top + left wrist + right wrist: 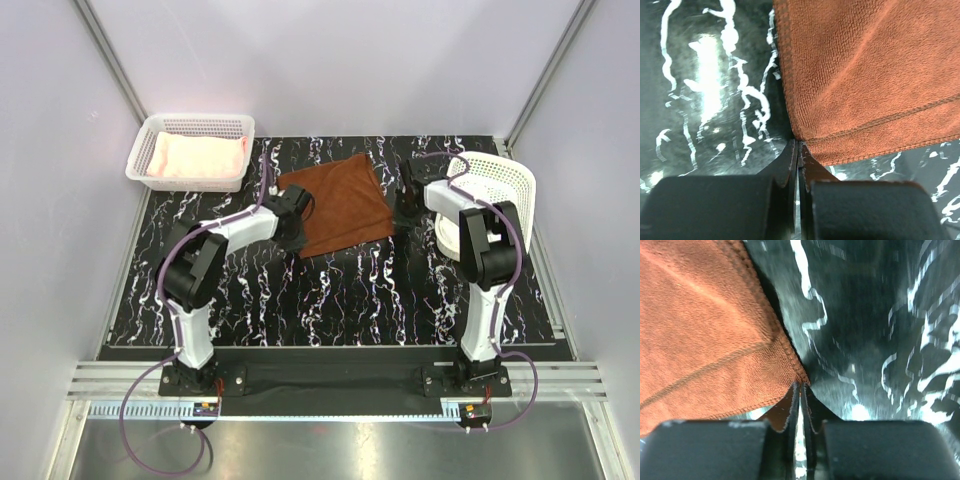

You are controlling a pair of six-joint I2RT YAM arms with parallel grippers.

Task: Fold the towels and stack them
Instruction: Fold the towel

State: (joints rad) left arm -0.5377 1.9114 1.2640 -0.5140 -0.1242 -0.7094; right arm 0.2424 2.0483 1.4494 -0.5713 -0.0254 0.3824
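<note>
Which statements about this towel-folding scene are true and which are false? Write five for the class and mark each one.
1. The rust-brown towel lies spread on the marbled table. True.
2. The pink towel lies on the table beside it. False: it sits inside the far-left basket.
3. The left arm's fingers are shut on a corner of the rust-brown towel. True.
4. The right arm's fingers hang wide open above the cloth. False: they are closed on its other near corner.
5. The right-hand basket stands upright. False: it is tipped on its side.
</note>
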